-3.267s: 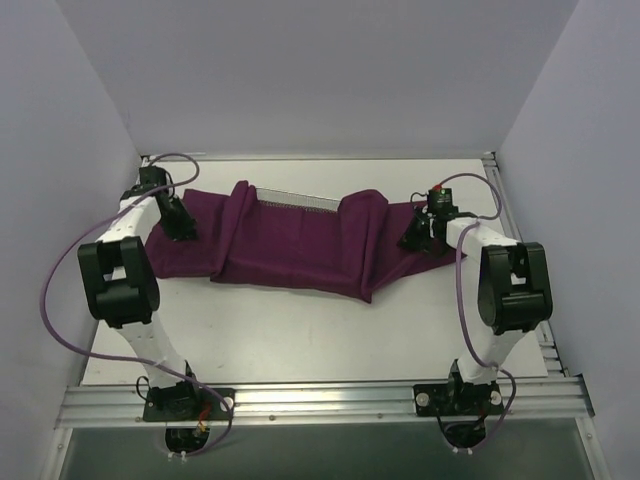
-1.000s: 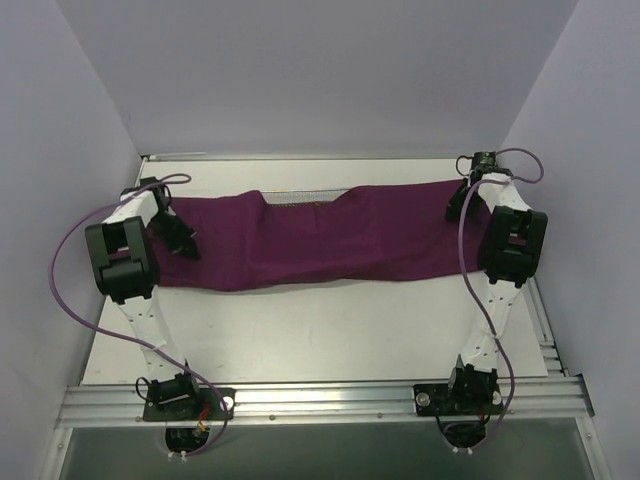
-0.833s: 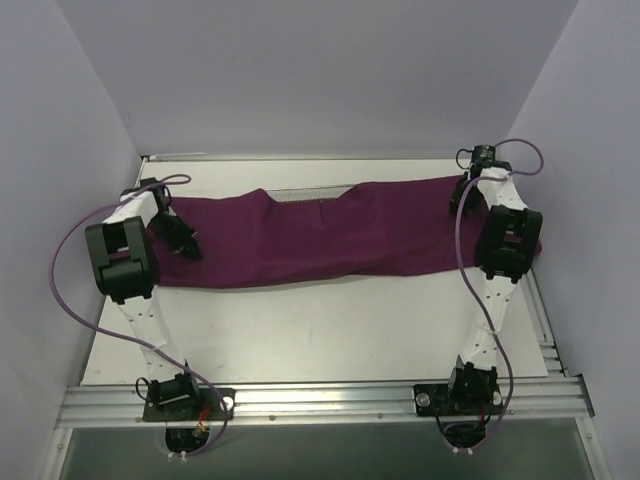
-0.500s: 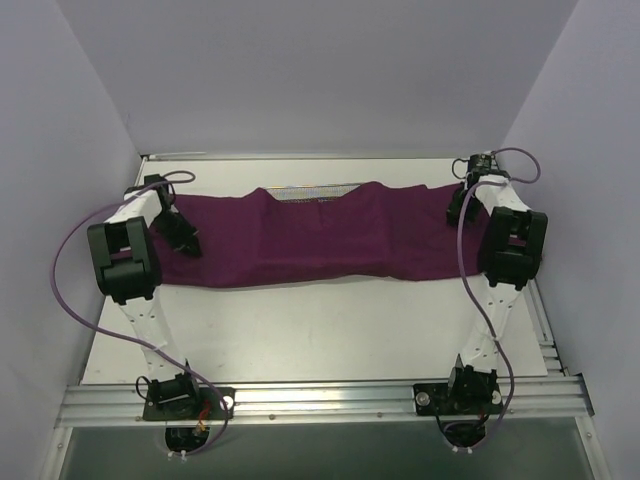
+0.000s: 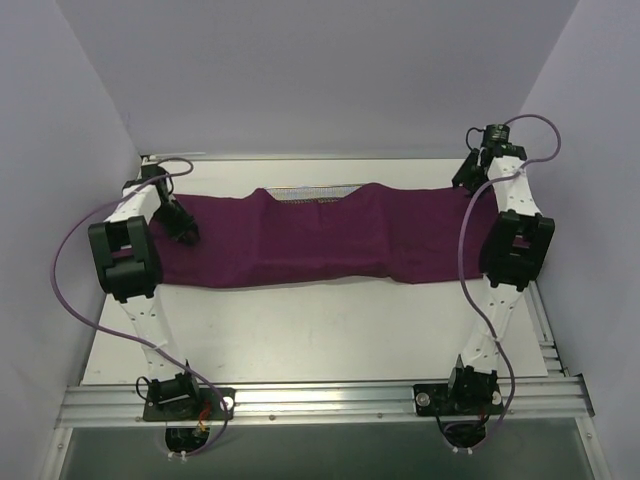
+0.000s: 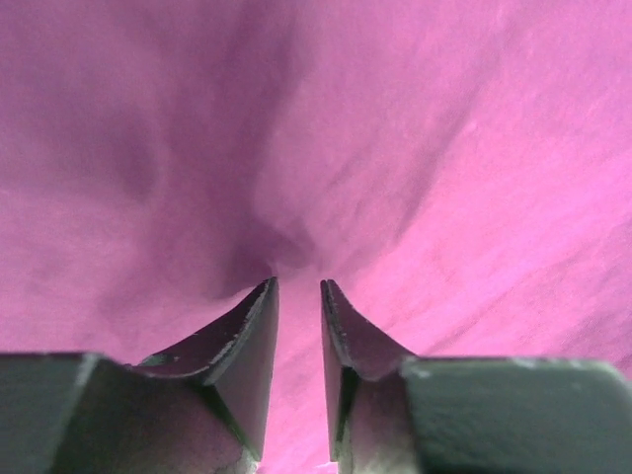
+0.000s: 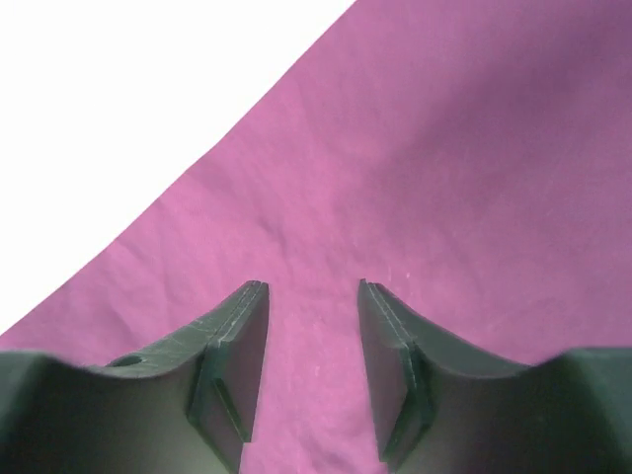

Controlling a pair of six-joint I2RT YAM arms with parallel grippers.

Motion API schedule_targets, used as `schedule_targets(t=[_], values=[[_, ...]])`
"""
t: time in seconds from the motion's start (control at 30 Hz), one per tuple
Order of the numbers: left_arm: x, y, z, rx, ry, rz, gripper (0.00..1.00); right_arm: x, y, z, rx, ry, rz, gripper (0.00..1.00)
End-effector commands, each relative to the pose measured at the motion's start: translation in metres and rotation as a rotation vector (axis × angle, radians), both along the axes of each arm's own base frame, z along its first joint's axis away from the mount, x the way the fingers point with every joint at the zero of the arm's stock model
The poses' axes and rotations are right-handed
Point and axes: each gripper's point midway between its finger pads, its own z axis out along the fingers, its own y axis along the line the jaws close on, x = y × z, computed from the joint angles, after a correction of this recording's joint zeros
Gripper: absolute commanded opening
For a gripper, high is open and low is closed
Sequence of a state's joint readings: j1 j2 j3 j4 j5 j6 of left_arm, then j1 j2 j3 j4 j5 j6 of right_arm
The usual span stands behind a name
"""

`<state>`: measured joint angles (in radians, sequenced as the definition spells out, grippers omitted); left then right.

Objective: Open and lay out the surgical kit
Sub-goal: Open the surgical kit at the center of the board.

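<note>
Top external view: past the near worktop (image 5: 320,330), the purple cloth (image 5: 300,245) lies stretched between both arms, mesh tray (image 5: 312,189) peeking at its far edge. Left jaws barely parted, right jaws wider, both empty. Lift straight up, lest the cloth drag.

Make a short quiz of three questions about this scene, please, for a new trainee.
1. True or false: the purple cloth hides the wire-mesh tray completely.
2. Choose one. The right claw is: A) shut on the cloth; B) open, with nothing between its fingers; C) shut on the tray.
3. Short answer: in the left wrist view, what fills the picture in front of the left claw?

Key: 1 false, a strip of the tray shows at the cloth's far edge; 2 B; 3 the purple cloth.
</note>
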<state>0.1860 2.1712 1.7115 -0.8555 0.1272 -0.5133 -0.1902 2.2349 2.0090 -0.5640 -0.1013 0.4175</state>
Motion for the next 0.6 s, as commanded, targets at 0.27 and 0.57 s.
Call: schedule_targets(t=[0.27, 0.57], values=[[-0.008, -0.029, 0.02, -0.086, -0.068, -0.022, 0.11, -0.019, 0.072, -0.03, 0.151, 0.066, 0.112, 0.39], [0.014, -0.048, 0.043, -0.099, -0.151, -0.078, 0.36, 0.029, 0.103, -0.006, 0.194, -0.038, 0.107, 0.65]])
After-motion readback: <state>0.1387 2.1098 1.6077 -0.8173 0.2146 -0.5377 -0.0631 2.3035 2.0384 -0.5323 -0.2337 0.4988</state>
